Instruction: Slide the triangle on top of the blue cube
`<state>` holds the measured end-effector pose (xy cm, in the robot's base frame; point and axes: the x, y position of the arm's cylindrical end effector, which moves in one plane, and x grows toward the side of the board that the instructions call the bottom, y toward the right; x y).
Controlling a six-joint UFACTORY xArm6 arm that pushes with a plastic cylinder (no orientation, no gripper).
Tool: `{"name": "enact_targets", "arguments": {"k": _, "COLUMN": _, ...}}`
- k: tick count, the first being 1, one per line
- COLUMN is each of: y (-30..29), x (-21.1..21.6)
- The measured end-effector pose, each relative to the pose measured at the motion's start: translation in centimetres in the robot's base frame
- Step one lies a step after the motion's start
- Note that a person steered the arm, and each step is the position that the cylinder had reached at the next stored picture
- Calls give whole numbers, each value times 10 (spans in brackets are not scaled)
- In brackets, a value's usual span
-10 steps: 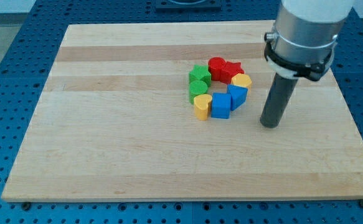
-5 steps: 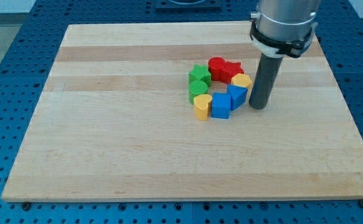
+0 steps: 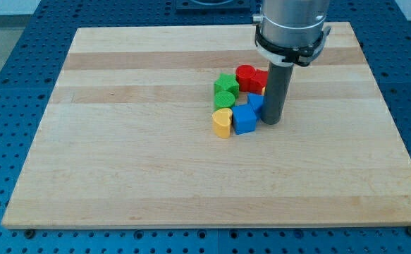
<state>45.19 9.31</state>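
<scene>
My tip sits on the wooden board, touching the right side of the blue triangular block, just right of the blue cube. No gripper; rod only.

The rod covers at most the right edge of the blue triangle, leaving most of it in view at its left, and hides the right part of the red blocks toward the board's far edge. Any block directly behind the rod cannot be seen. The arm's grey housing is cut off by the view's top.
</scene>
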Motion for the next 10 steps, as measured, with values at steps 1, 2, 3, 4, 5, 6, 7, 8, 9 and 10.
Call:
{"name": "enact_targets", "arguments": {"k": 1, "y": 0, "x": 4}}
{"name": "enact_targets", "arguments": {"k": 2, "y": 0, "x": 4}}
{"name": "enact_targets", "arguments": {"k": 3, "y": -3, "x": 2}}
{"name": "enact_targets", "arguments": {"k": 4, "y": -4, "x": -5}}
{"name": "enact_targets", "arguments": {"k": 5, "y": -9, "x": -14}}
{"name": "enact_targets", "arguments": {"k": 6, "y": -10, "x": -15}}
{"name": "enact_targets", "arguments": {"k": 7, "y": -13, "x": -15}}
{"name": "enact_targets", "arguments": {"k": 8, "y": -18, "x": -18}}
{"name": "enact_targets", "arguments": {"k": 9, "y": -20, "x": -21}}
{"name": "enact_targets", "arguments": {"k": 10, "y": -20, "x": -14}}
